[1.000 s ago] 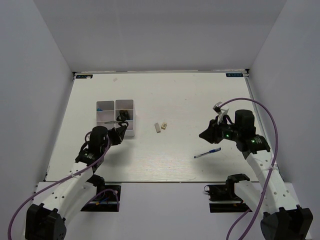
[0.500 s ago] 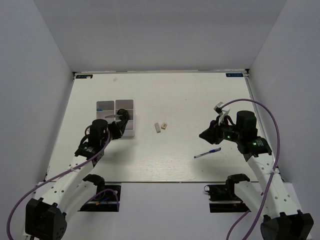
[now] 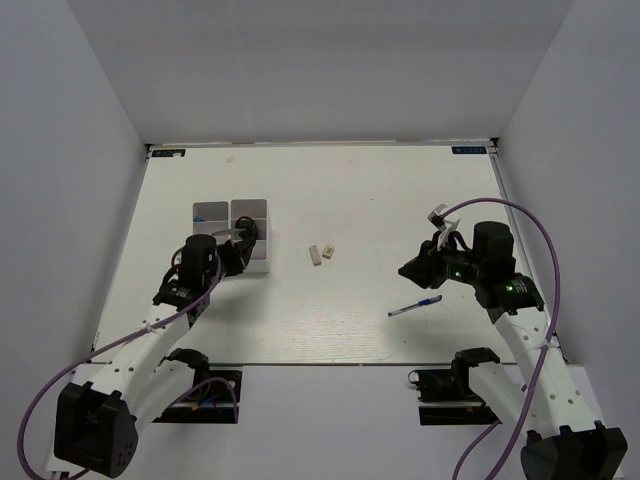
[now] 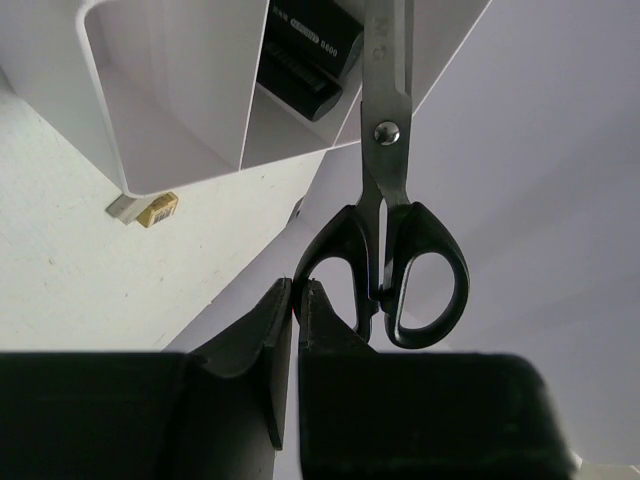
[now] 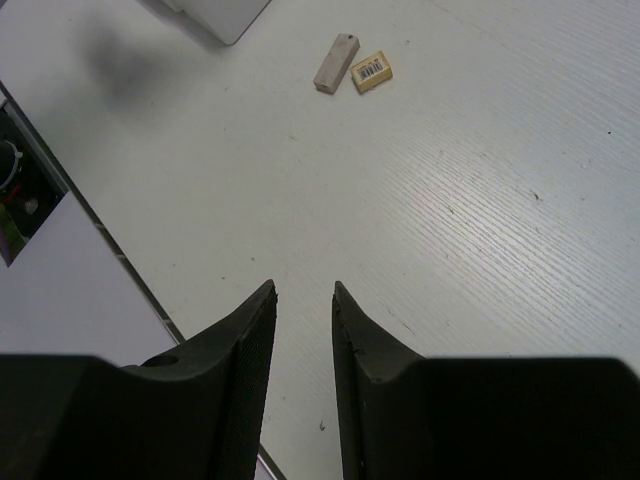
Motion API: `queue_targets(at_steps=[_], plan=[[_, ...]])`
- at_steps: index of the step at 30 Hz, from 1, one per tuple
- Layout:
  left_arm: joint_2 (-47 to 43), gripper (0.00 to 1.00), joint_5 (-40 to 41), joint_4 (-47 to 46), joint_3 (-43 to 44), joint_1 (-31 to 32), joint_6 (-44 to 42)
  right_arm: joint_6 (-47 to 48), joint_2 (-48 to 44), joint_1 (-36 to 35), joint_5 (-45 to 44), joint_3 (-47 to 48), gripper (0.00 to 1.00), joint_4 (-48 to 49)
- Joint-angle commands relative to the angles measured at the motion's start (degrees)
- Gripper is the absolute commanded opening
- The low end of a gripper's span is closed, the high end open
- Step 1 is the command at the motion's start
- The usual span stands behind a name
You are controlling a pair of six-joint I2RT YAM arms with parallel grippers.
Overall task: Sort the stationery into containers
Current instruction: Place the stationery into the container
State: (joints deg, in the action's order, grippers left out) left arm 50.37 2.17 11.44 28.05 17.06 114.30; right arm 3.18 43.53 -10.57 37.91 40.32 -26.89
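My left gripper is shut on one handle loop of the black-handled scissors. It holds them above the white organizer tray, blades pointing out over a compartment. That compartment holds a black labelled item. My right gripper is open and empty above bare table. A thin blue pen lies just in front of it. A pale block and a beige barcoded block lie side by side mid-table.
A small blue item lies in the tray's back left compartment. White walls enclose the table on three sides. The arm bases and purple cables are at the near edge.
My left gripper has moved a little away from me toward the tray, carrying the scissors over it. The right arm has barely moved.
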Motion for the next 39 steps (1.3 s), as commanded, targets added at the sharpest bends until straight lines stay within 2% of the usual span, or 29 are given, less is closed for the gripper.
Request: queue_targets(at_steps=[1, 12, 27, 29, 31, 34, 39], plan=[[-0.89, 0.0, -1.2, -1.69, -0.54, -1.67, 2.24, 0.25, -0.55, 0.28, 0.85, -0.5, 0.33, 0.62], [0.25, 0.0, -5.95, -5.11, -4.05, -7.21, 3.21, 0.51, -0.02, 0.37, 0.67, -0.68, 0.33, 0.62], [4.56, 0.04, -11.75, -16.36, -8.19, -12.49, 6.99, 0.69, 1.82, 1.43, -0.2, -0.85, 0.33, 0.7], [4.74, 0.11, -11.93, -17.76, -8.98, -13.1, 7.34, 0.69, 2.0, 1.69, -0.38, -0.77, 0.33, 0.79], [4.48, 0.23, -12.81, -17.77, -8.98, -14.15, 7.52, 0.69, 2.09, 1.95, -0.29, -0.85, 0.33, 0.79], [4.47, 0.27, -14.21, -18.3, -9.24, -15.56, 7.52, 0.77, 2.26, 2.48, -0.29, -0.94, 0.33, 0.79], [4.48, 0.44, -16.32, -19.44, -8.55, -16.53, 7.52, 0.69, 2.53, 3.19, 0.15, -1.11, 0.33, 0.79]])
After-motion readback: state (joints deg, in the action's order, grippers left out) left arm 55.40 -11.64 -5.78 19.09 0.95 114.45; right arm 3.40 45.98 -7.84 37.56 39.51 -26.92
